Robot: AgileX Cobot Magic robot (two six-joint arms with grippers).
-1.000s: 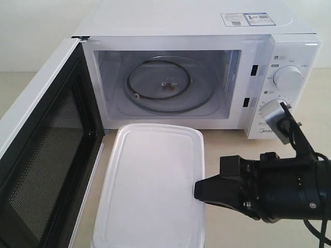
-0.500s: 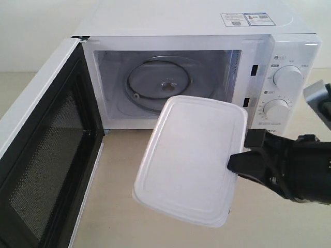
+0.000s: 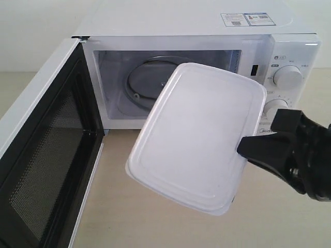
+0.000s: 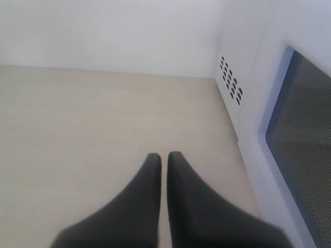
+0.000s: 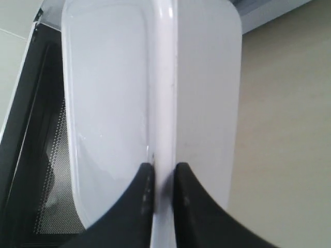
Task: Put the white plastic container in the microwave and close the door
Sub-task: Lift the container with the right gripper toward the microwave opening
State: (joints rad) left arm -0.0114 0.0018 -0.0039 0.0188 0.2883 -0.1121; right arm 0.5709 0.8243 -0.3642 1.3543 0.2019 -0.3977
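The white plastic container (image 3: 196, 137) hangs tilted in the air just in front of the microwave (image 3: 181, 23) opening, hiding part of the glass turntable (image 3: 140, 82). My right gripper (image 3: 244, 150) is shut on the container's rim at its right edge; in the right wrist view the two fingers pinch the rim (image 5: 164, 166) with the container (image 5: 108, 88) stretching away from them. The door (image 3: 46, 155) stands wide open at the left, dark mesh inward. My left gripper (image 4: 162, 155) is shut and empty, hovering over the table beside the outside of the door (image 4: 305, 139).
The microwave's two dials (image 3: 287, 77) sit on its right panel, close behind the right arm. The beige tabletop (image 3: 129, 217) stretches in front of the microwave. Vent holes (image 4: 231, 85) mark the microwave's side near the left gripper.
The right gripper has lifted the container off the table, up and toward the microwave opening, tilting it. The door and microwave have not moved.
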